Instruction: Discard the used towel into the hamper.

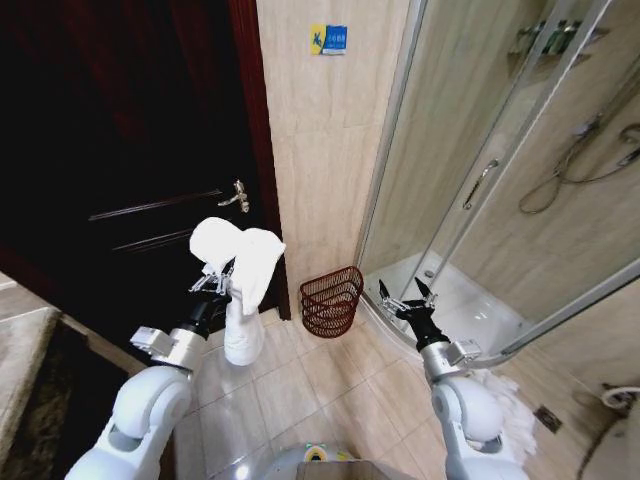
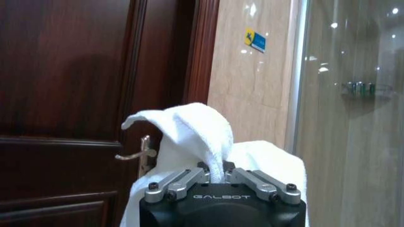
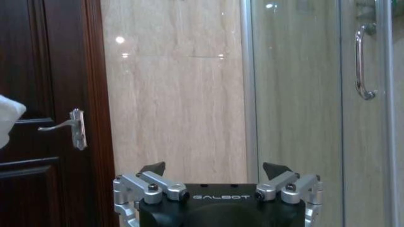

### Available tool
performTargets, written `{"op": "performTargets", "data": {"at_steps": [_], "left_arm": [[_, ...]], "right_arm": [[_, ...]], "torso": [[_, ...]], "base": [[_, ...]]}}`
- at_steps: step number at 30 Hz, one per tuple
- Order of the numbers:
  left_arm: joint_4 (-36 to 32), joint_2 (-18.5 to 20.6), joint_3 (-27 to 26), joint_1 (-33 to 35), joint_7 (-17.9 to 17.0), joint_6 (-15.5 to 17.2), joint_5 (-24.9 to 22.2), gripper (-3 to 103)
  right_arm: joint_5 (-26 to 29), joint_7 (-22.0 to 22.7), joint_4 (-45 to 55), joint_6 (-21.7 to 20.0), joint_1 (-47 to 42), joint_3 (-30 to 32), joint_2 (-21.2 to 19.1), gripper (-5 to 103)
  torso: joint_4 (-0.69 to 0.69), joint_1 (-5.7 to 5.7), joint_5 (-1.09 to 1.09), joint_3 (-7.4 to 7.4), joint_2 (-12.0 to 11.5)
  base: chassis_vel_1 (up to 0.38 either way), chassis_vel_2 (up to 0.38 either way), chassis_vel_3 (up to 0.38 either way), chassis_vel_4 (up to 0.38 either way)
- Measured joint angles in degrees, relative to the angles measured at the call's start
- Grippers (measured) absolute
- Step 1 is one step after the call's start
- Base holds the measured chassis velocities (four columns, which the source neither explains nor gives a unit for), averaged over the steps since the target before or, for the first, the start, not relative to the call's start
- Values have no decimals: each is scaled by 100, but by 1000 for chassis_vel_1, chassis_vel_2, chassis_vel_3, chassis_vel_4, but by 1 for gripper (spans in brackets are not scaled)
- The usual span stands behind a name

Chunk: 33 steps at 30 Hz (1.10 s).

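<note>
Towel (image 1: 243, 262) in left claw (image 1: 218, 281), hamper (image 1: 331, 301) nearby.

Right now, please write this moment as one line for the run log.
left gripper: shut on towel, held up | right gripper: open, empty | hamper: on floor by wall, no towel inside yet

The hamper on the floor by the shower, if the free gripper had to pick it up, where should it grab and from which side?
Probably the top rim of the hamper, from above. It stands upright with its mouth open, and the thin wire rim suits the open right gripper better than the bulging ribbed wall. The side nearest the robot looks most accessible, as wall and door frame crowd the back. The left gripper holds the towel.
</note>
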Motion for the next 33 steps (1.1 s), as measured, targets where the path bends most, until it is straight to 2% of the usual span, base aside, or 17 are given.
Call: {"op": "performTargets", "data": {"at_steps": [11, 33], "left_arm": [[2, -6, -11, 31, 77, -59, 59, 7], [11, -1, -15, 66, 133, -104, 95, 7]], "right_arm": [[13, -370, -102, 84, -14, 90, 38, 100], [-39, -295, -209, 220, -17, 103, 60, 100]], "torso": [[0, 4, 0, 7, 16], [0, 18, 2, 21, 40]], "base": [[0, 0, 0, 0], [-104, 98, 108, -99]]}}
